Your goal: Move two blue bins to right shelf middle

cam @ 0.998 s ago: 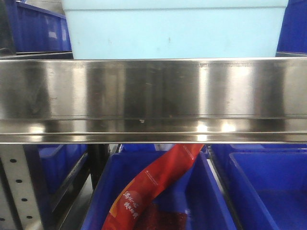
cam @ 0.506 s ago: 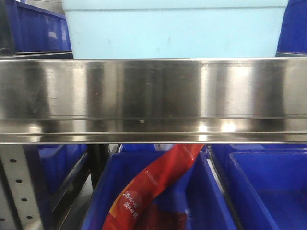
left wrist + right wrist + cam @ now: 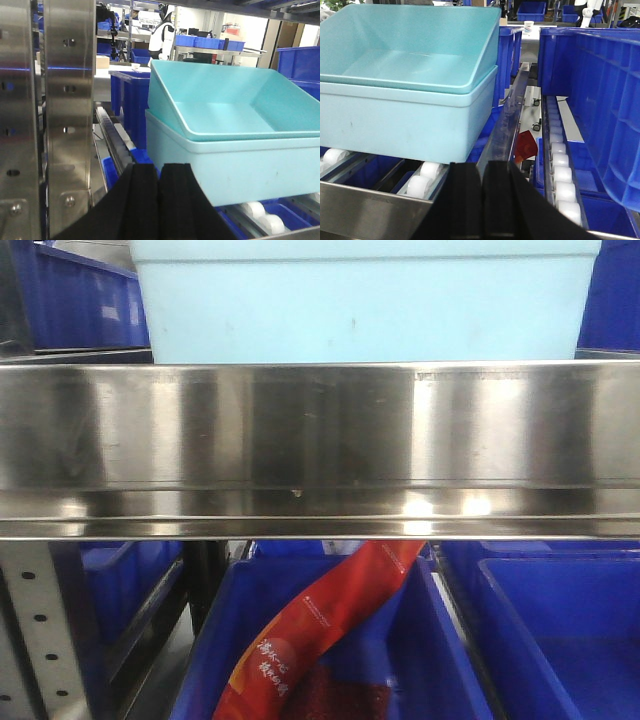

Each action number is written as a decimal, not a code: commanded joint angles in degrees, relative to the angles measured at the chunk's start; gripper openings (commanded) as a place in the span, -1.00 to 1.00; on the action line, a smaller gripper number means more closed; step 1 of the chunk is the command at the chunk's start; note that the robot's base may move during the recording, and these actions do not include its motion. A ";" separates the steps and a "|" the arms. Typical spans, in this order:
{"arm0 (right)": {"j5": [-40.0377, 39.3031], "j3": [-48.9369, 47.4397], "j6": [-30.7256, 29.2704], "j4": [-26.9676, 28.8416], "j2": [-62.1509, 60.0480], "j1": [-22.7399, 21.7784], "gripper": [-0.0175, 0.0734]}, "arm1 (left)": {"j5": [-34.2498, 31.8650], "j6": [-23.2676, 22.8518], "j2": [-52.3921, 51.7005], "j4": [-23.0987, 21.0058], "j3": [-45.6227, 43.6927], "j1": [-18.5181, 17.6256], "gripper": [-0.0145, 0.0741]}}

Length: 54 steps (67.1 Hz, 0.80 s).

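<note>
A broad steel shelf rail (image 3: 320, 440) bars the front, the nested pale sky-blue plastic tubs (image 3: 410, 100) sit just behind it, and a royal-blue plastic crate (image 3: 600, 100) flanks the open roller lane (image 3: 557, 165) beside them.

So both grippers are sitting low at the bottom edge of their own wrist cams, pointing straight ahead. Left gripper (image 3: 159, 200): two black fingers (image 3: 137, 197) pressed flat against each other, just a thin seam between them, nothing pinched in there. Right gripper (image 3: 482, 197) is pretty much the same deal, black fingers (image 3: 465, 195) together with only a narrow dark slit showing, nothing held. Neither one is touching anything. The front cam doesn't catch either arm, so wrist and elbow pose is anyone's guess.
</note>
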 commanded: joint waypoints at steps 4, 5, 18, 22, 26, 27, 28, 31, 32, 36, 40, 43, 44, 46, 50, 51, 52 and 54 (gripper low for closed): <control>-1.38 0.10 -0.03 -0.56 -0.22 -0.19 -0.97 | 0.72 11.45 -2.20 -7.01 1.17 2.56 -0.92; -1.38 0.10 -0.03 -0.56 -0.22 -0.19 -0.97 | 0.72 12.59 -2.52 -7.30 1.33 3.01 -0.92; -1.38 0.10 -0.03 -0.56 -0.22 -0.19 -0.97 | 0.72 13.73 -10.96 -7.07 7.90 9.56 -0.92; -1.38 0.10 -0.03 -0.56 -0.22 -0.19 -0.97 | 0.72 13.73 -14.60 -7.07 10.82 11.54 -0.92; -1.38 0.10 -0.03 -0.56 -0.22 -0.19 -0.97 | 0.72 13.30 -17.76 -7.07 13.07 13.23 -0.92; -1.38 0.10 -0.03 -0.56 -0.22 -0.19 -0.97 | 0.72 13.30 -18.41 -7.07 13.62 13.60 -0.92; -1.38 0.10 -0.03 -0.56 -0.22 -0.19 -0.97 | 0.72 13.30 -19.01 -7.07 14.17 13.96 -0.92; -1.38 0.10 -0.03 -0.56 -0.22 -0.19 -0.97 | 0.72 13.30 -19.01 -7.07 16.12 15.22 -0.92; -1.38 0.10 -0.03 -0.56 -0.22 -0.19 -0.97 | 0.72 13.30 -19.01 -7.07 16.68 15.54 -0.92; -1.37 0.10 -0.03 -0.56 -0.40 -0.19 -0.97 | 0.24 12.62 -19.01 -6.95 18.56 16.71 -0.92; -1.37 0.10 -0.03 -0.56 -0.48 -0.19 -0.97 | 0.24 12.12 -19.01 -6.94 20.34 17.07 -0.92; -1.37 0.10 -0.03 -0.56 -0.48 -0.19 -0.97 | -0.24 12.03 -19.01 -6.94 21.88 17.07 -0.92; -1.37 0.10 -0.03 -0.56 -0.48 -0.19 -0.97 | -0.39 12.03 -19.01 -6.94 21.88 17.07 -0.92; -1.37 0.10 -0.03 -0.56 -0.48 -0.19 -0.97 | -0.68 12.03 -19.01 -6.94 21.88 17.07 -0.92; -1.37 0.10 -0.03 -0.56 -0.48 -0.19 -0.97 | 1.55 12.03 -19.01 -6.78 21.88 17.07 -0.92; -1.37 0.10 -0.03 -0.56 -0.48 -0.19 -0.97 | 1.55 12.03 -19.01 -6.78 21.88 17.07 -0.92; -1.37 0.10 -0.03 -0.56 -0.48 -0.19 -0.97 | 1.72 12.03 -19.01 -6.78 21.88 17.07 -0.92; -1.37 0.10 -0.03 -0.56 -0.48 -0.19 -0.97 | 1.96 12.03 -19.01 -6.78 21.88 17.07 -0.92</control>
